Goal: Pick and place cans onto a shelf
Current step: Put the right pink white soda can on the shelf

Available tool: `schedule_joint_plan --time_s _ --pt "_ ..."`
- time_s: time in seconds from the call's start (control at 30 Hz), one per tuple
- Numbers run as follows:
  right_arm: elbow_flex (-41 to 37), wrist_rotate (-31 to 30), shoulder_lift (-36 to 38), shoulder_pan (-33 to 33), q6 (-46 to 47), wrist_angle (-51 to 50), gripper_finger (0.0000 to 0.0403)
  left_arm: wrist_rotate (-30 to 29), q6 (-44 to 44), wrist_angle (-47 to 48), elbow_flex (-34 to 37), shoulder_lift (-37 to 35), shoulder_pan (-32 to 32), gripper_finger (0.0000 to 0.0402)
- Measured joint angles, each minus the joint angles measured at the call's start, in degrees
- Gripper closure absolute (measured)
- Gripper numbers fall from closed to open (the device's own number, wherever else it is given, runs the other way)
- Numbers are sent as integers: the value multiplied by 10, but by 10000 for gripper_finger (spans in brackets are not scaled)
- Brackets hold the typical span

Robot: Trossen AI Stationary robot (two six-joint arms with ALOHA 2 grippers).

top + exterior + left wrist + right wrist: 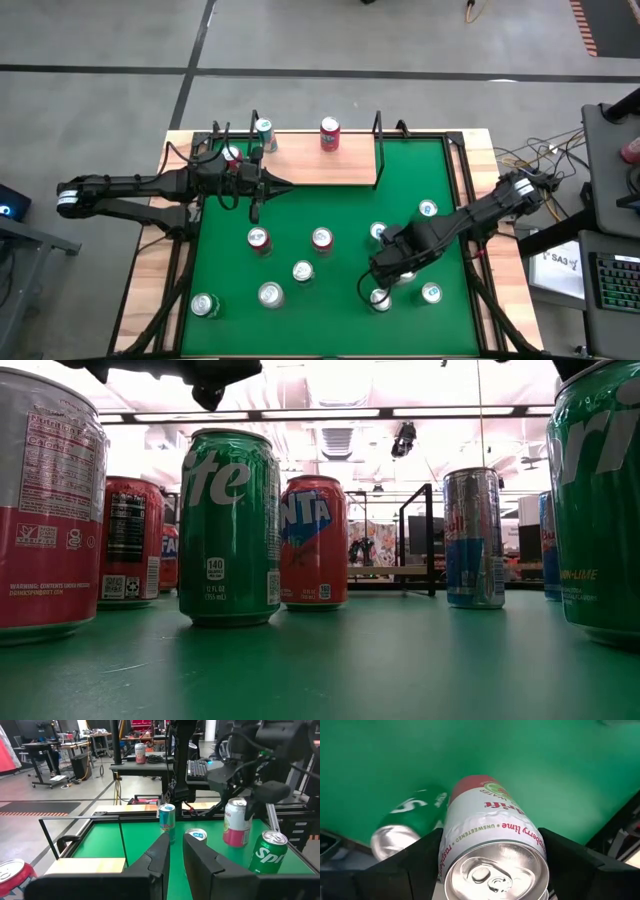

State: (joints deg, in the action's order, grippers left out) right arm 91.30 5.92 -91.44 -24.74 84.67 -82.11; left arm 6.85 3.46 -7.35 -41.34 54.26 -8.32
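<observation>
- The raspberry-lime can (492, 845), white with a pink-red lower band, sits between the two dark fingers (415, 865) of the right gripper (400, 268), which are spread wide and pressed against its sides; in the left wrist view this can (236, 822) hangs clear of the green table top (340, 210) under the right arm
- A green Sprite can (412, 822) stands just beside the held one, toward the table's right front; the same green can (266, 852) shows in the left wrist view
- On the shelf (320, 165), the light-wood board at the table's far edge, stand a red can (329, 133) and a blue-silver can (264, 133), well apart; black wire uprights (379, 150) rise at its ends
- Other cans stand loose on the green: two red-topped ones (259, 240) mid-table; silver-topped ones near the front left (205, 305); a blue one (427, 209) at the right
- The left gripper (262, 187) hovers at the shelf's front edge, near its left end; its fingers (155, 860) are nearly together, with nothing between them
</observation>
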Motion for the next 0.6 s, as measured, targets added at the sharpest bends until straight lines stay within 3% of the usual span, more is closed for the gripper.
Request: schedule_joint_plan --time_s 0.37,0.6 --pt "89 -46 0 30 -79 -4 122 0 0 0 0 0 0 365" --pt "159 -119 -2 69 -173 -1 122 0 1 0 0 0 0 365"
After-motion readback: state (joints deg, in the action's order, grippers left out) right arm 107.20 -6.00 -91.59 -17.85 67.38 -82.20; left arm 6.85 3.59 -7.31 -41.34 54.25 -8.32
